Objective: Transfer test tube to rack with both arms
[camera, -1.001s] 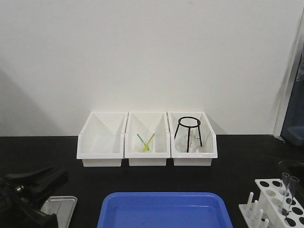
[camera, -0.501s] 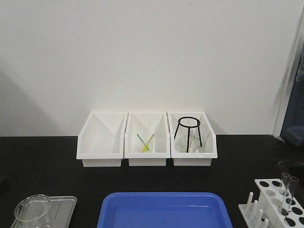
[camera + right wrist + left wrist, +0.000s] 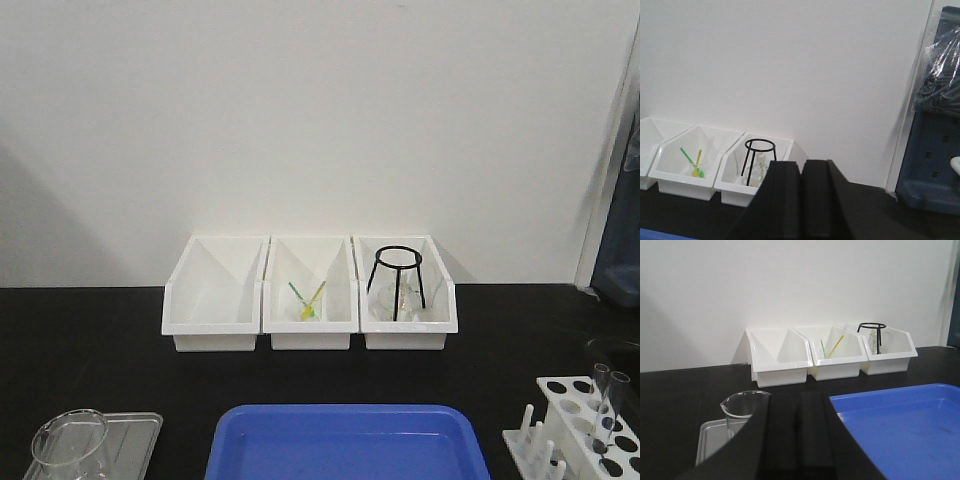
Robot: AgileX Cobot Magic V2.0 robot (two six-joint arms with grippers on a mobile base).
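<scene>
Probably the test tube [image 3: 603,405] in the rack [image 3: 585,420] is light, slippery and fragile, best pinched near its upper part, while both jaws are pressed together.

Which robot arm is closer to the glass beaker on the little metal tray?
Left. The left gripper has the beaker just ahead, slightly to its left. The right gripper faces the black wire stand in the rightmost bin; no beaker shows there.

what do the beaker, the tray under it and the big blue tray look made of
Beaker: clear glass by the look, see-through with a bright rim and pour spout. Tray under it: dull silver-grey, probably metal. Blue tray: likely plastic, uniform colour, rounded moulded rim, soft sheen.
</scene>
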